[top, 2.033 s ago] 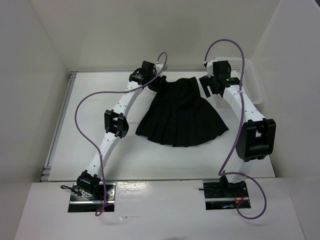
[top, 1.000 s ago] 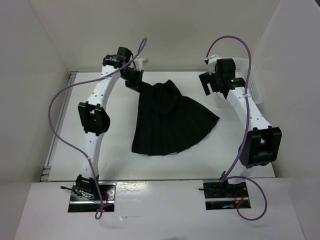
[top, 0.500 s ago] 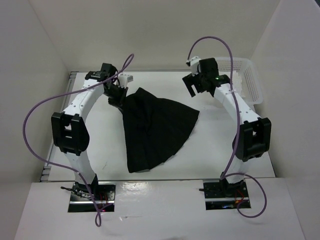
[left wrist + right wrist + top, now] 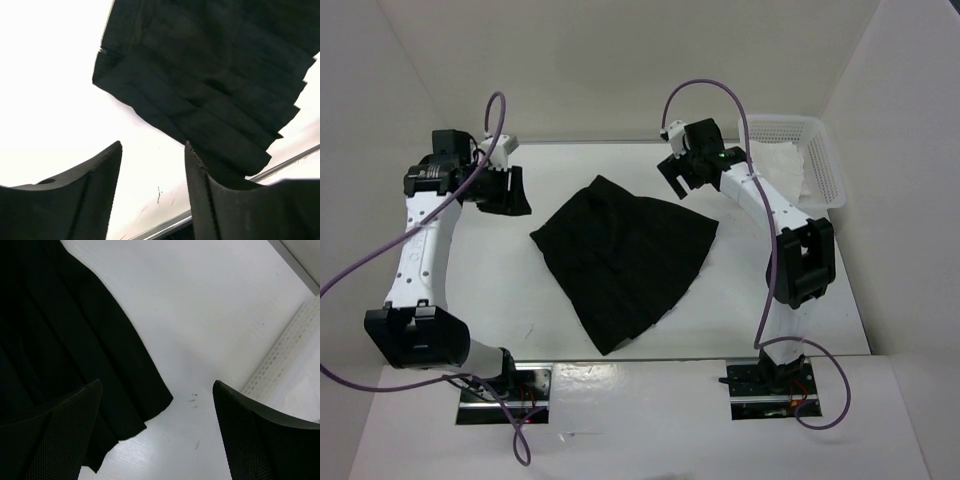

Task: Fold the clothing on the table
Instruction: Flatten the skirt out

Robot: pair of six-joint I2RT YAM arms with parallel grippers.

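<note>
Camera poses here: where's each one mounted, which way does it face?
Top external: above and behind the bases, looking down on the table; shows left arm, right arm, black skirt, basket far right.
Left wrist: on the left arm, looking down past the open left pincer at the skirt and a grey rail.
Right wrist: on the right arm, looking down past the open right pincer at the skirt's edge and basket wall.
Shared: all three show the skirt on the table.
</note>
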